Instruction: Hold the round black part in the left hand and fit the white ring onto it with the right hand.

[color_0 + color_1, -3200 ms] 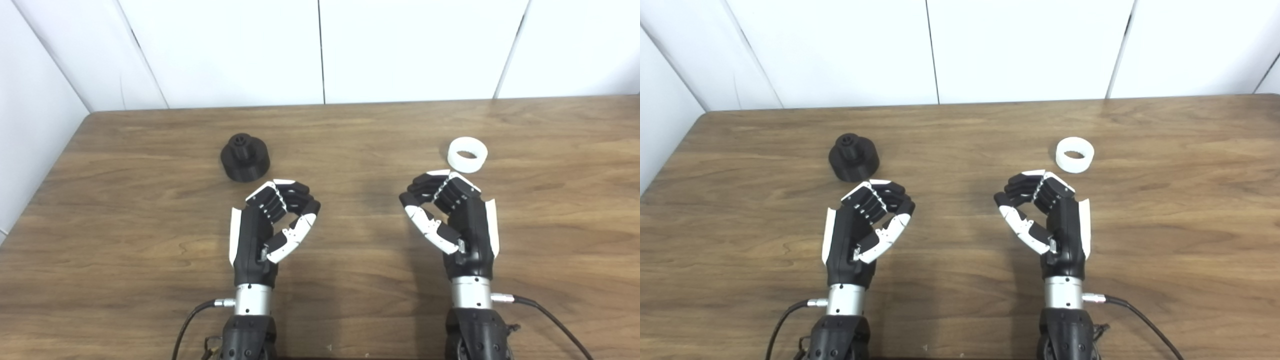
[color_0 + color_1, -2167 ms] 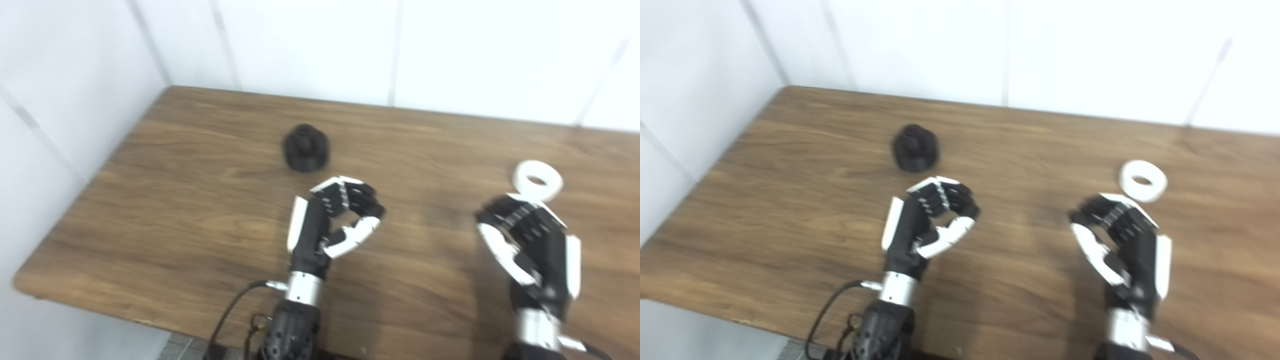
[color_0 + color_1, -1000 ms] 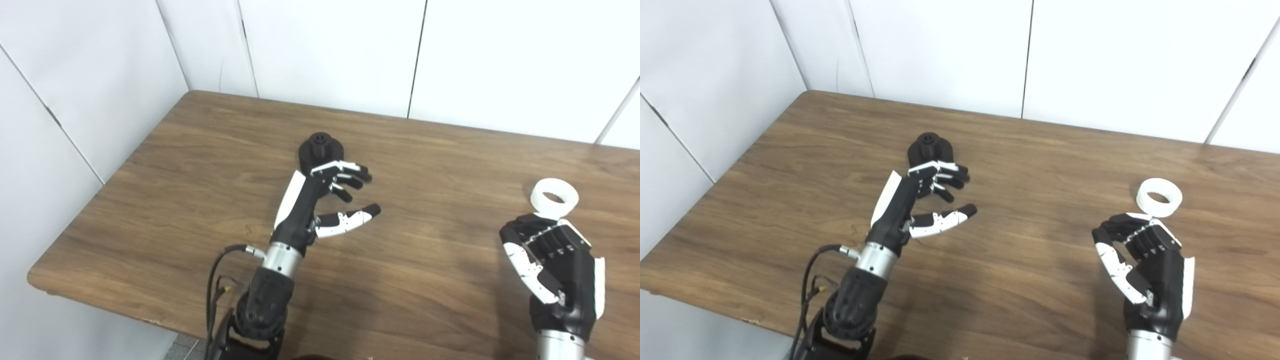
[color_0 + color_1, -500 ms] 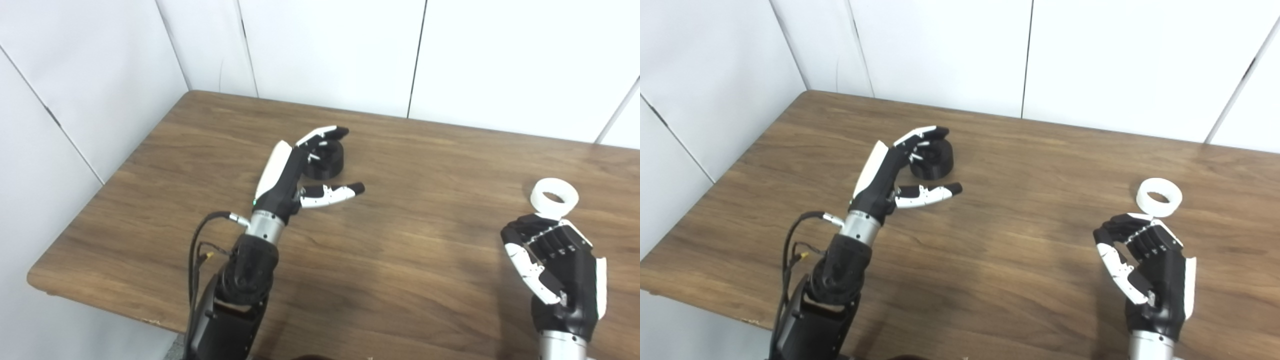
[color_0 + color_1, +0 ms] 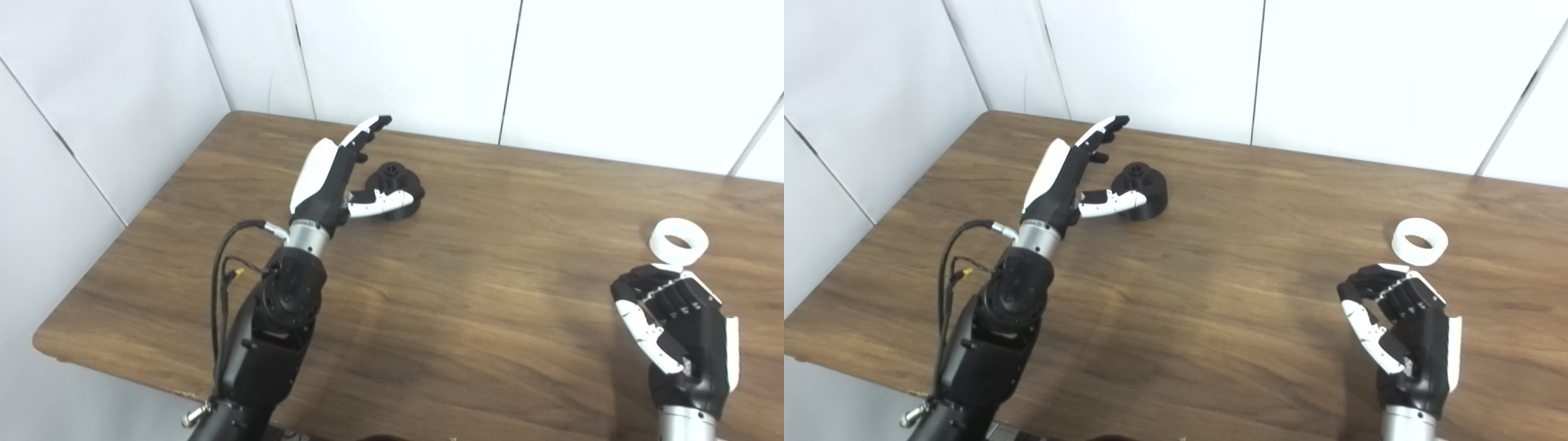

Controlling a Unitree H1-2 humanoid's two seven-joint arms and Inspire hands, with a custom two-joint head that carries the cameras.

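The round black part (image 5: 397, 192) stands on the wooden table (image 5: 465, 288), toward the back left, with a small knob on top. My left hand (image 5: 334, 177) is open just left of it, fingers stretched up and away, thumb lying in front of the part's near side. The white ring (image 5: 678, 241) lies flat on the table at the right. My right hand (image 5: 674, 318) rests below the ring with its fingers curled in and holds nothing.
White wall panels (image 5: 404, 61) close the back and left of the table. The table's left edge (image 5: 122, 245) and front left corner (image 5: 43, 343) are in view. A black cable (image 5: 223, 269) loops beside my left forearm.
My left arm has reached farther forward and to the left; its fingers have moved clear of the black part and spread straight. The thumb now lies in front of the part. The right hand has stayed put.
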